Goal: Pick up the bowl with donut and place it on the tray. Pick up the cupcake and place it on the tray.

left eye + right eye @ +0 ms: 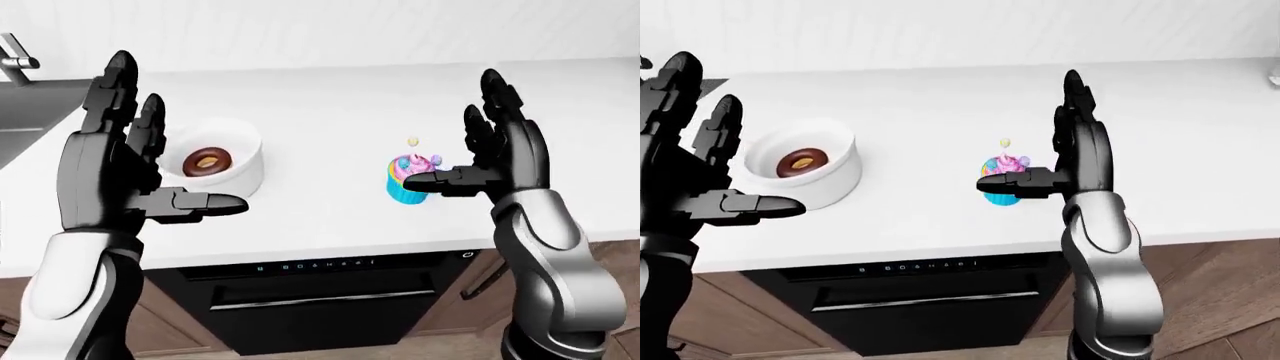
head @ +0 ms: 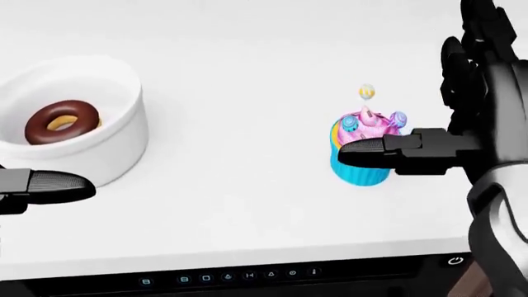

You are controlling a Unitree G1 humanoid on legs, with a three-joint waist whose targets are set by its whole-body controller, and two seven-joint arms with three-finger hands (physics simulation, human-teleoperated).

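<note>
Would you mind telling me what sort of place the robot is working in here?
Most likely a simulated kitchen: a white counter over a black built-in oven with a touch panel, and a sink with a faucet at the left-eye view's left.

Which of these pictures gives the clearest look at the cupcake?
The head view: the cupcake is large there, its pink frosting and blue wrapper clear, though the right hand crosses its wrapper. Both eye views show it small, partly hidden by that thumb.

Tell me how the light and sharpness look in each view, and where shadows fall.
Head view: flat, even light, the white counter nearly washed out, soft shadows under the bowl and the cupcake; all sharp, no blur. Left-eye view: same bright render, faint shading below the right hand. Right-eye view: black left hand shows little surface detail.
</note>
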